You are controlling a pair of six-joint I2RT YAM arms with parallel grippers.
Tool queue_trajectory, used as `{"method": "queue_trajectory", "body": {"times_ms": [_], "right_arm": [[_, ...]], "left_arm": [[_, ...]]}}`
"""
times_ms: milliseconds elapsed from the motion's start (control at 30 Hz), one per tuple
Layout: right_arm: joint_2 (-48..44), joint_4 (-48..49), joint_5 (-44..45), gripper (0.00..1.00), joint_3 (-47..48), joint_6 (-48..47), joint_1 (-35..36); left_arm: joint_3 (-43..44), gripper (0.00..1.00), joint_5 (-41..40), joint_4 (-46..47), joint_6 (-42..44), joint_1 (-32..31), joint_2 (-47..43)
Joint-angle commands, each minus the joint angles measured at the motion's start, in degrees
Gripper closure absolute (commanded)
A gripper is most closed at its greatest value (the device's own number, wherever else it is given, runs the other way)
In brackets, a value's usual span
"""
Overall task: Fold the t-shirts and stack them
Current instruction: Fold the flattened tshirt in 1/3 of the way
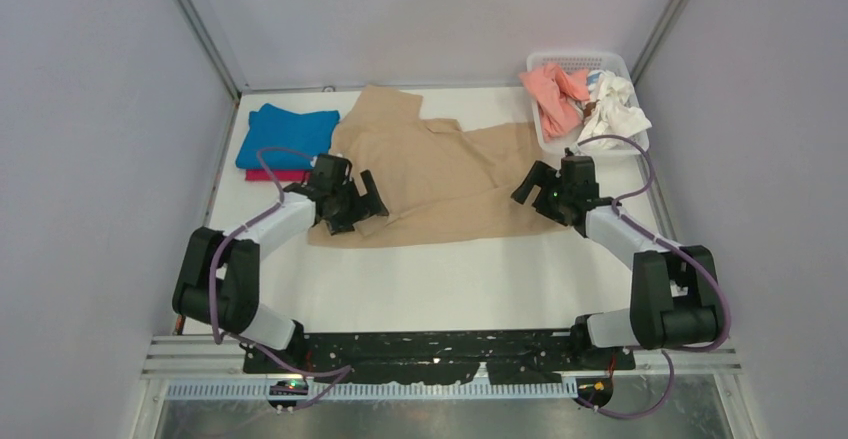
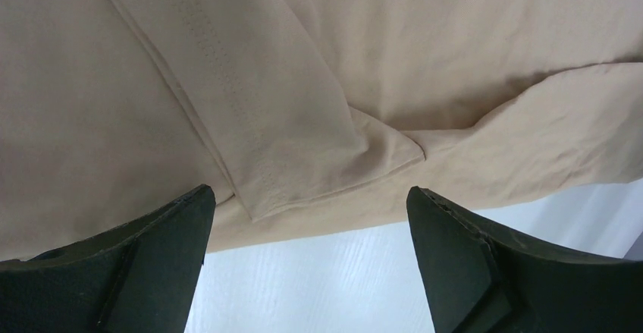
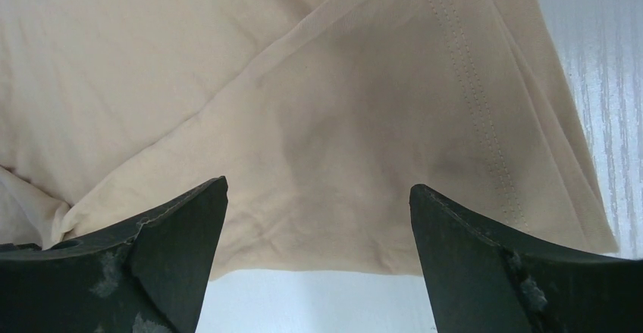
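At the far left of the counter [image 1: 450, 279], a folded bright blue t-shirt [image 1: 285, 134] lies on top of a magenta-pink t-shirt [image 1: 275, 174], of which only a strip shows along the near edge. Just right of that stack, the left fingers [image 1: 371, 188] hang over the near left corner of the tan t-shirt [image 1: 440, 174]. In the left wrist view these fingers [image 2: 144, 265] are spread wide with nothing between them. Beneath them the tan t-shirt [image 2: 318, 83] shows a stitched sleeve lying folded across its body, and its edge meets the white counter [image 2: 318, 287].

The tan t-shirt covers the middle of the counter, laid out mostly flat with some wrinkles. One part reaches toward the back wall.

At its right end, the right fingers [image 1: 528, 183] hover over the cloth. From the right wrist, these fingers [image 3: 152, 257] are also wide apart and hold nothing. The tan t-shirt [image 3: 341, 120] below them has a double-stitched hem running down its right side, next to the bare counter [image 3: 599, 60].

In the far right corner stands a white mesh basket [image 1: 580, 59]. It holds a salmon-pink t-shirt [image 1: 555, 94] on the left and a crumpled white t-shirt [image 1: 615, 109] on the right, both spilling over the rim.
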Motion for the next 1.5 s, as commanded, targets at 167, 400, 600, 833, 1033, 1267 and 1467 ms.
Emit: {"method": "queue_trajectory", "body": {"times_ms": [167, 400, 600, 833, 1033, 1267, 1467], "right_arm": [[1.08, -0.06, 3.58, 0.05, 0.29, -1.78, 0.13], [1.32, -3.40, 3.93, 0.05, -3.41, -0.83, 0.15], [-3.18, -11.69, 6.54, 0.05, -6.28, -0.74, 0.20], [-14.24, -22.79, 11.35, 0.05, -11.18, 1.10, 0.20], [-26.55, -32.98, 13.12, 0.05, -12.91, 4.39, 0.13], [-42.86, -25.84, 4.24, 0.05, -12.42, 0.25, 0.46], [-32.74, -5.89, -0.88, 0.05, -11.71, 1.25, 3.60]], "left_arm": [[2.76, 0.00, -4.78, -1.09, 1.48, 0.02, 4.62], [-2.55, 0.00, -6.09, -0.96, 0.86, 0.29, 4.67], [-7.48, 0.00, -7.21, -1.69, 0.07, 0.31, 0.88], [-15.15, 0.00, -6.74, -5.49, -1.72, 0.28, -5.87], [-22.66, 0.00, -5.85, -12.54, -4.39, 0.20, -20.35], [-19.12, 0.00, -8.65, -16.59, -1.91, 0.03, -34.09], [-13.05, 0.00, -9.82, -5.52, 1.26, 0.16, -28.37]]}}
